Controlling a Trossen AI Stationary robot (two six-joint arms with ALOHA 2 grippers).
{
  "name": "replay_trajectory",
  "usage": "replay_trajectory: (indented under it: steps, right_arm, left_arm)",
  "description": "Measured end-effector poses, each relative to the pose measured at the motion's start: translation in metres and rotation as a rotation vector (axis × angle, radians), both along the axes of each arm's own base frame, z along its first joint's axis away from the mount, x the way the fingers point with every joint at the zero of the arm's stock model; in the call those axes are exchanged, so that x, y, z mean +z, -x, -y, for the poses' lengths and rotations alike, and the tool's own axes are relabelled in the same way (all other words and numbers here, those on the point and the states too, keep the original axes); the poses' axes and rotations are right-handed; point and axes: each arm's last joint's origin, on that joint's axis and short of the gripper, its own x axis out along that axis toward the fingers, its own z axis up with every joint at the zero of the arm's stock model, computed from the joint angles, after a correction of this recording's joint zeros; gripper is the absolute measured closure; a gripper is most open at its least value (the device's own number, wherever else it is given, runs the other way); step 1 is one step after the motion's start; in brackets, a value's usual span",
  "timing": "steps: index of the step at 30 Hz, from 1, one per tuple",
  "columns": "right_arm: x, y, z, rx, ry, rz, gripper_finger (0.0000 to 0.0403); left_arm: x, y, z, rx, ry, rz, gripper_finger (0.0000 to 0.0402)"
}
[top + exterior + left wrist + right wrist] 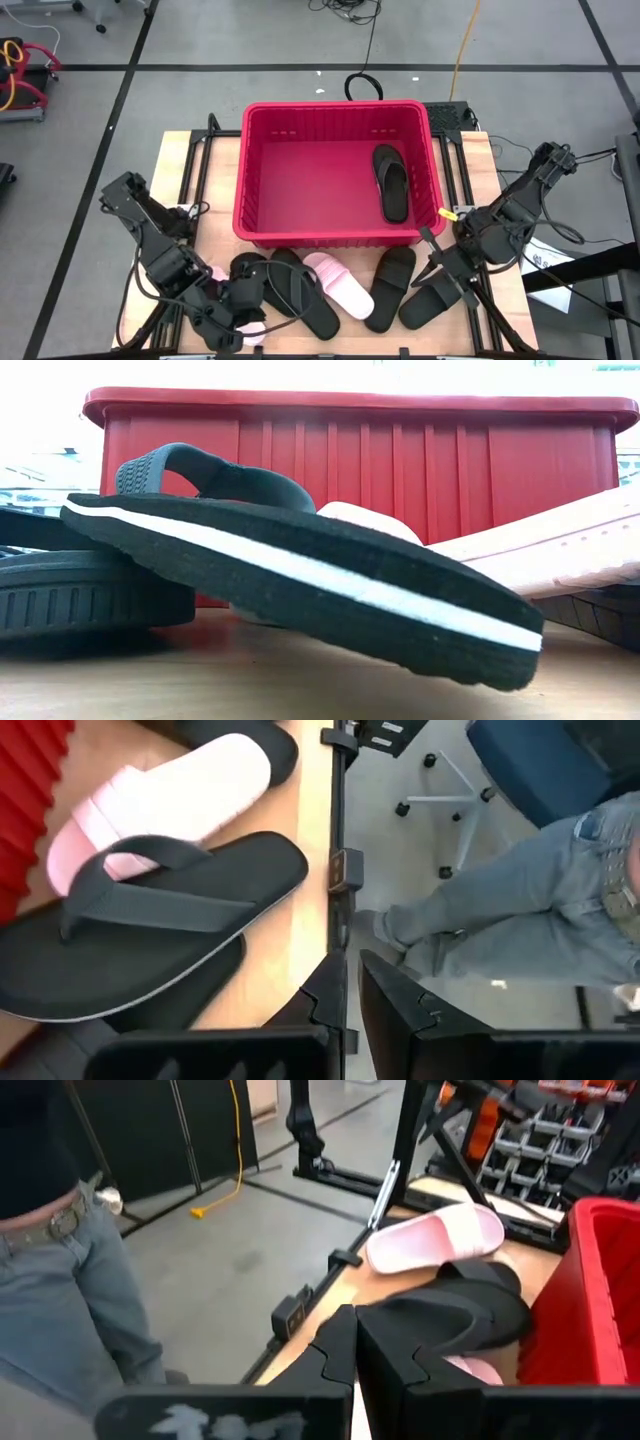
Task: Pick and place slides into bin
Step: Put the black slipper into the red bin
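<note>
The red bin [340, 235] stands at the middle of the table with one black slide [391, 182] lying flat on its floor at the right. In front of it lie black slides [300, 292] [392, 285] [428, 303] and a pink slide [340, 283], partly overlapping. My left gripper [252, 302] [345, 1015] hovers shut over the near-left slides, above a black thong slide [150, 920] and beside the pink one [160, 800]. My right gripper [440, 265] [352, 1355] hovers shut over the near-right slides [450, 1315]. Neither holds anything.
A second pink slide [256, 332] shows partly under my left arm at the near edge. A person in jeans [520, 890] [60, 1280] stands just beyond the table's near edge. In the low view a black slide [300, 570] is propped on another before the bin wall [400, 450].
</note>
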Motion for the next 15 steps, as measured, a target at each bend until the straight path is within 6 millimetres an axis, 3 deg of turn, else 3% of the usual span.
replay_trajectory:
  steps: [4, 8, 15]
  right_arm:
    - [0.003, -0.001, -0.001, -0.001, -0.024, 0.024, 0.0403]
    - [0.004, -0.001, -0.001, -0.001, -0.027, 0.027, 0.0403]
    - [0.003, -0.001, -0.001, 0.000, -0.025, 0.028, 0.0403]
  left_arm:
    - [0.000, 0.000, -0.001, -0.009, 0.002, -0.010, 0.0366]
    - [-0.005, -0.001, -0.001, 0.012, 0.020, -0.034, 0.0329]
    - [-0.038, -0.002, -0.001, 0.066, -0.021, -0.093, 0.0262]
